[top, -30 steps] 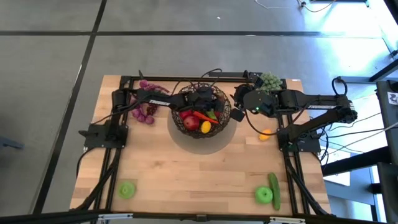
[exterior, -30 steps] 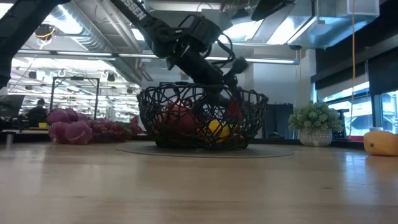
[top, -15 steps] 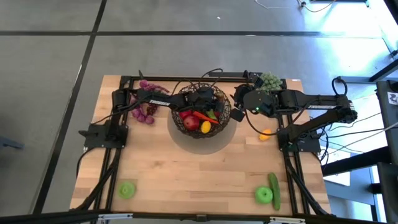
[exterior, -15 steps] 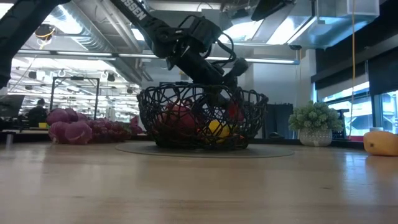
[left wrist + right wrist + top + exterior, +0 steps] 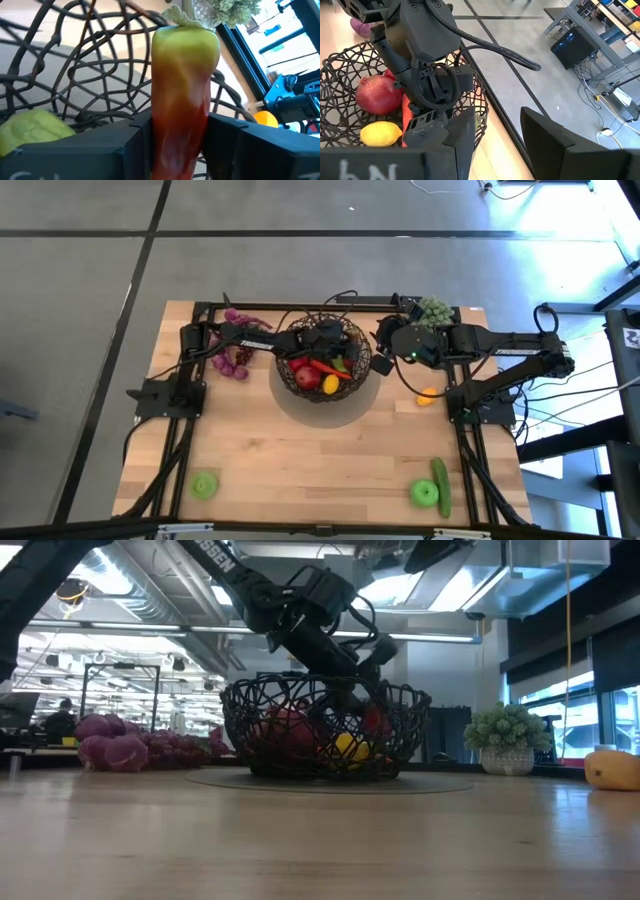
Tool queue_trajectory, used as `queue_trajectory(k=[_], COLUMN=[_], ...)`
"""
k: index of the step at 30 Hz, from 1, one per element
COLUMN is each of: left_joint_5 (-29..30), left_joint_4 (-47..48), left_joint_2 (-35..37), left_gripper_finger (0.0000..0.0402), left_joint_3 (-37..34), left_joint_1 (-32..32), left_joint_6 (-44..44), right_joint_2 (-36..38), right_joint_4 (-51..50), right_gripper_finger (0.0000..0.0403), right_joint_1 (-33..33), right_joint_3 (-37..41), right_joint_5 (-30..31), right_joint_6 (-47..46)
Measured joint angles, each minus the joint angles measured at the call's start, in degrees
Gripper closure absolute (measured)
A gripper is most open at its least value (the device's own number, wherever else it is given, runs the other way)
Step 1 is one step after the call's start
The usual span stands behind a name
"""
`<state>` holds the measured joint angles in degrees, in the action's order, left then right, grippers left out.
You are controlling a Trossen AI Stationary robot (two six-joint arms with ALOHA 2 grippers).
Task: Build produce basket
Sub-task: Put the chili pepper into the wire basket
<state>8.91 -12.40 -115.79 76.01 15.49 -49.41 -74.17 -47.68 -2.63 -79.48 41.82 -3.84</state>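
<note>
Your left hand (image 5: 345, 363) sits down inside the basket (image 5: 290, 380) mid-tabletop, clamped on a chilli (image 5: 182, 100), so let go next, then lift out clear; right hand (image 5: 492, 132) waits open and empty just right of basket.

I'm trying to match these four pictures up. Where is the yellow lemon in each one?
High view: lemon in the basket, near side.
Low view: lemon behind the mesh, low, right of centre.
Left wrist view: not visible.
Right wrist view: lemon beside a red fruit.
Shared landmark: the basket.
</note>
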Motion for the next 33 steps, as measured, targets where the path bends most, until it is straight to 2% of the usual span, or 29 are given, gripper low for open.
queue_trajectory(k=[11,22,33], left_joint_5=[-0.01,-6.69,-6.95], left_joint_4=[-0.93,-0.03,-1.45], left_joint_2=[0.02,0.02,0.15], left_gripper_finger=[0.0297,0.0254,0.0242], left_joint_3=[0.00,0.00,0.00], left_joint_1=[0.00,0.87,1.05], left_joint_6=[-0.11,0.04,0.40], right_joint_2=[0.00,0.00,0.00], right_joint_4=[0.02,0.02,0.00], right_gripper_finger=[0.0248,0.0248,0.0248], right_joint_1=[-0.02,-0.02,-0.02], right_joint_3=[0.00,0.00,0.00], right_joint_5=[0.00,0.01,0.01], right_joint_6=[-0.10,0.04,0.29])
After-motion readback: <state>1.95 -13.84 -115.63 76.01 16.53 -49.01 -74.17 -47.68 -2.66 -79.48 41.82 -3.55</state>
